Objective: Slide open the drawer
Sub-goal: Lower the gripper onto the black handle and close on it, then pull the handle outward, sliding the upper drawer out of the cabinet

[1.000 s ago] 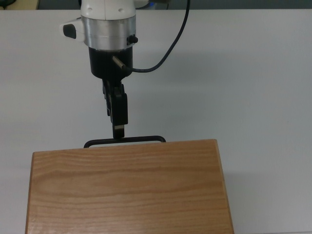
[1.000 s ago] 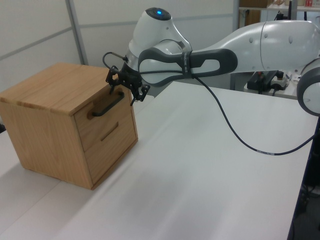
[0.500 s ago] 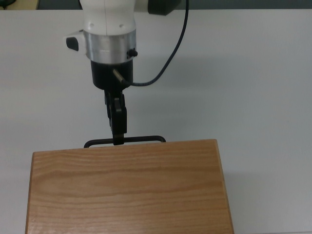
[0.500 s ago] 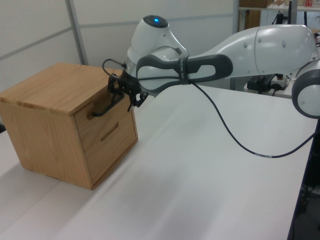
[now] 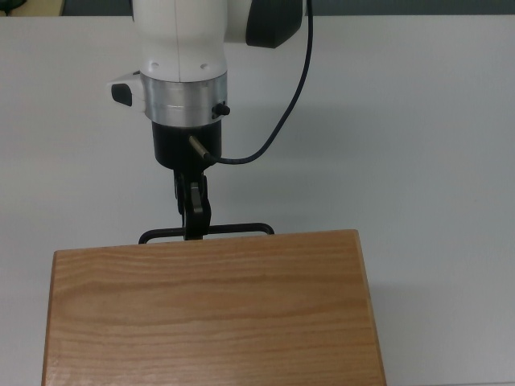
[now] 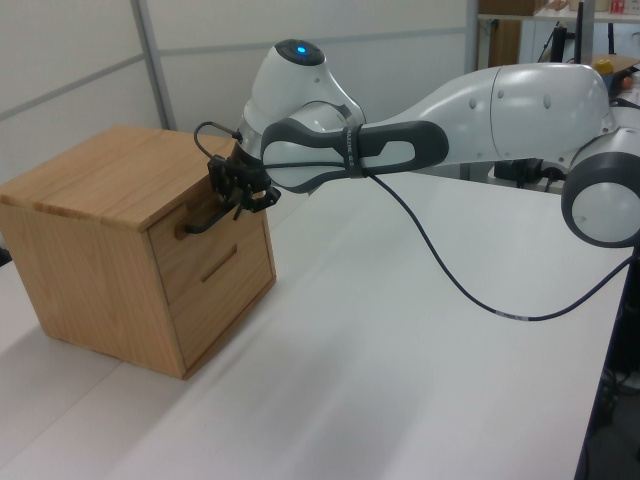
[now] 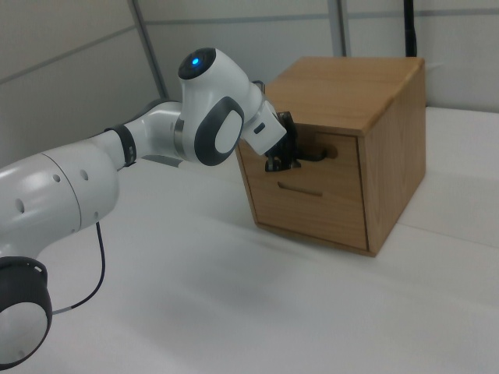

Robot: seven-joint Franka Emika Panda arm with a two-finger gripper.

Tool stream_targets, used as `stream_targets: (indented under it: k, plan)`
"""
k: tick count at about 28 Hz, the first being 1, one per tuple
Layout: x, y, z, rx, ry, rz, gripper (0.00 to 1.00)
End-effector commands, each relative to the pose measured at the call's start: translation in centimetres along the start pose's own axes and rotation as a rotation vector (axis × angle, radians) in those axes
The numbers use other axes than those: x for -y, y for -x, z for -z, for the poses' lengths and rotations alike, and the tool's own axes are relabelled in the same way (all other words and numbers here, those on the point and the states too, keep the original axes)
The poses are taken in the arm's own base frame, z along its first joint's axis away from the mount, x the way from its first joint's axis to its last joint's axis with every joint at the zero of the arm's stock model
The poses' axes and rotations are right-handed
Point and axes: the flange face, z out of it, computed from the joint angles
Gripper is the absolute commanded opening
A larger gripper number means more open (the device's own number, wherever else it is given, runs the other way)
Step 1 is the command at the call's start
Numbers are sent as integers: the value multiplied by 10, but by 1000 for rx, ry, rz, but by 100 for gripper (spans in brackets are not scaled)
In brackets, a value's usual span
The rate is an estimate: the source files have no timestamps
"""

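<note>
The robot's black two-finger claw [image 5: 193, 229] reaches steeply down toward the front of a light wooden box cabinet [image 5: 209, 314], its tip right at the thin black metal bar handle [image 5: 233, 230], left of the bar's middle in the top view. Whether the fingers are clenched on the bar or merely around it cannot be told. Coming in steeply tilted from the front likely lets the arm pull straight back. Behind the handle, the light wooden upper drawer [image 6: 205, 240] sits flush in the cabinet, apparently not yet slid out. Just below the claw is a second drawer front with a slot [image 7: 300, 189]. The cabinet stands on a white table [image 6: 420, 360].
</note>
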Motion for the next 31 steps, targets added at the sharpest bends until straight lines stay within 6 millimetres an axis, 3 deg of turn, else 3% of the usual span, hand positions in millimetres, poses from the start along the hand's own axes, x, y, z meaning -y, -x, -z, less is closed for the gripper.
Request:
stream_targets:
  k: [1,5,15,22,31]
  plan:
    - [1,3,-1,-9,20,6,0]
    - [-1,-3,10,-11,23,1,0]
    - [-29,6,34,1,69,17,0]
    - [-43,12,64,13,96,32,0]
    - [-83,26,97,40,185,48,0]
